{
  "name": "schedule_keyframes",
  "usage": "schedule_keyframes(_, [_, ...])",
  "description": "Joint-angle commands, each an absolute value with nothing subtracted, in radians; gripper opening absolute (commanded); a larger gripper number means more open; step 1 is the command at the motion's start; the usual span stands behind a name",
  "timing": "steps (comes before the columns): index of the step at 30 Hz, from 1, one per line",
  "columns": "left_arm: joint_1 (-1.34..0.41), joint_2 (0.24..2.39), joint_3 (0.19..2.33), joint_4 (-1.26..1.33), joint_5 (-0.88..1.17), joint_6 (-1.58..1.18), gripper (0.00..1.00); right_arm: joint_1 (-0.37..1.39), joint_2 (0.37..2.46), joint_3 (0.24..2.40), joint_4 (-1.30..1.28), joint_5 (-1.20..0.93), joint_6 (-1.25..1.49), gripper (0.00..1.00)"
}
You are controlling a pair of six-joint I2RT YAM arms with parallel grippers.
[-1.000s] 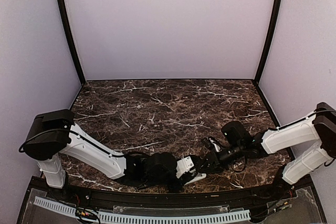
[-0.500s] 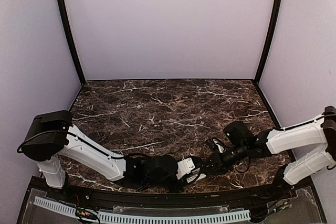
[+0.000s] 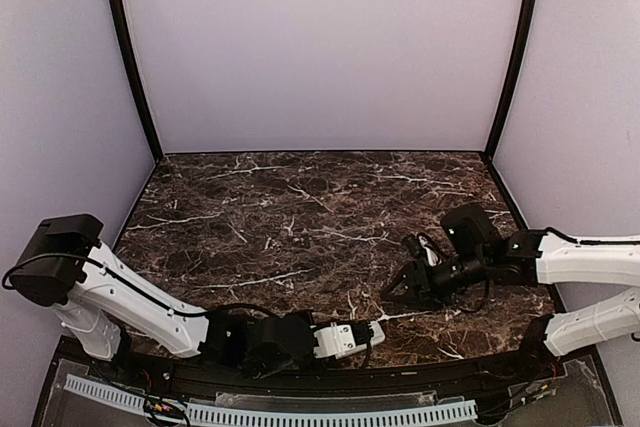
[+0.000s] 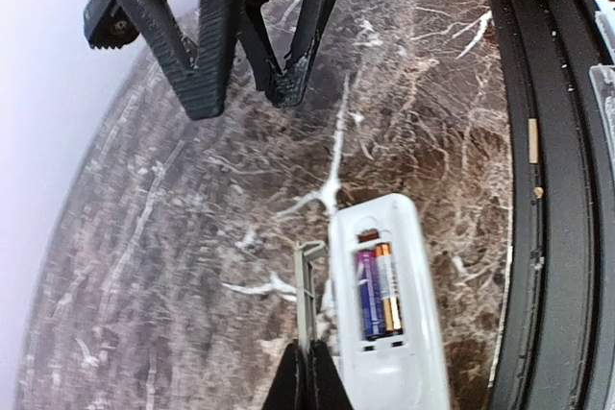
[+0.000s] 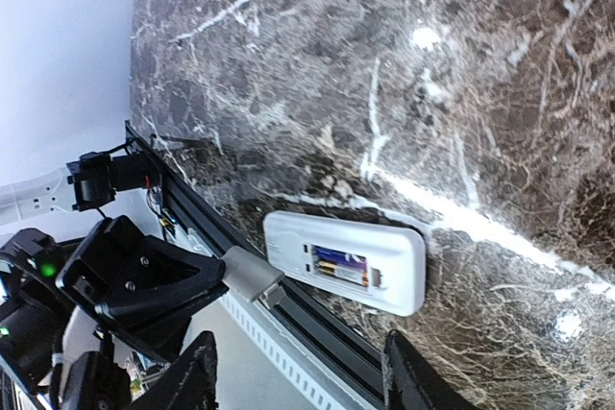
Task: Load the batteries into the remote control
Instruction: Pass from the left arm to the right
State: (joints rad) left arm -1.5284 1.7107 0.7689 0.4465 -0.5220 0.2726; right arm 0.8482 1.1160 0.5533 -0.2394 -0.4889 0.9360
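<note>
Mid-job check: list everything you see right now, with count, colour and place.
remote control: one, white, lying back up on the table near the front rail, compartment open
batteries: two, purple and orange-gold, side by side in the compartment
battery cover: one, grey, held beside the remote control
table: one, dark brown marble
rail: one, black, along the near edge
walls: pale lilac, around the table
left pincer: black, shut on the battery cover
right pincer: black, open, empty, beyond the remote control
</note>
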Motion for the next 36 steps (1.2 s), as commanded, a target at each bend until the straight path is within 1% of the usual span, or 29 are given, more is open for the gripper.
schedule_keyframes(1, [-1.555, 1.671, 0.707, 0.664, -0.787, 0.56, 0.0, 0.85, 1.093, 0.592, -0.235, -0.45, 1.0, 0.58])
schedule_keyframes(5, [-1.567, 1.675, 0.675, 0.876, -0.868, 0.755, 0.0, 0.859, 1.114, 0.604, -0.191, -0.471, 1.033, 0.61])
schedule_keyframes(7, [-1.576, 1.692, 0.665, 1.018, -0.906, 0.896, 0.0, 0.87, 1.127, 0.629, -0.176, -0.487, 1.04, 0.62])
schedule_keyframes(8, [-1.58, 1.7, 0.658, 1.142, -0.916, 1.016, 0.0, 0.874, 1.134, 0.647, -0.177, -0.491, 1.037, 0.63])
schedule_keyframes(9, [-1.581, 1.723, 0.656, 1.207, -0.93, 1.083, 0.0, 0.879, 1.139, 0.665, -0.178, -0.495, 1.034, 0.64])
schedule_keyframes(10, [-1.583, 1.738, 0.656, 1.341, -0.936, 1.208, 0.0, 0.883, 1.144, 0.677, -0.172, -0.503, 1.031, 0.65])
schedule_keyframes(11, [-1.583, 1.772, 0.658, 1.463, -0.941, 1.273, 0.0, 0.886, 1.146, 0.684, -0.154, -0.515, 1.036, 0.66])
schedule_keyframes(13, [-1.584, 1.832, 0.67, 1.591, -0.942, 1.481, 0.0, 0.891, 1.142, 0.684, -0.096, -0.538, 1.052, 0.66])
schedule_keyframes(15, [-1.585, 1.875, 0.692, 1.613, -0.944, 1.54, 0.0, 0.893, 1.131, 0.676, -0.028, -0.557, 1.07, 0.67])
schedule_keyframes(18, [-1.59, 1.888, 0.715, 1.616, -0.934, 1.543, 0.0, 0.897, 1.107, 0.676, -0.015, -0.548, 1.078, 0.68])
schedule_keyframes(22, [-1.591, 1.886, 0.736, 1.618, -0.925, 1.575, 0.0, 0.904, 1.087, 0.657, -0.042, -0.522, 1.102, 0.66])
schedule_keyframes(26, [-1.591, 1.885, 0.747, 1.617, -0.927, 1.607, 0.0, 0.905, 1.087, 0.649, -0.138, -0.465, 1.097, 0.66])
schedule_keyframes(30, [-1.594, 1.884, 0.762, 1.617, -0.938, 1.629, 0.0, 0.906, 1.13, 0.647, -0.051, -0.506, 1.121, 0.66])
schedule_keyframes(32, [-1.596, 1.885, 0.77, 1.617, -0.937, 1.642, 0.0, 0.909, 1.153, 0.662, -0.008, -0.529, 1.124, 0.62])
schedule_keyframes(34, [-1.598, 1.884, 0.779, 1.618, -0.937, 1.65, 0.0, 0.912, 1.165, 0.671, 0.021, -0.543, 1.136, 0.54])
schedule_keyframes(36, [-1.598, 1.885, 0.784, 1.618, -0.94, 1.656, 0.0, 0.916, 1.175, 0.673, 0.027, -0.555, 1.148, 0.5])
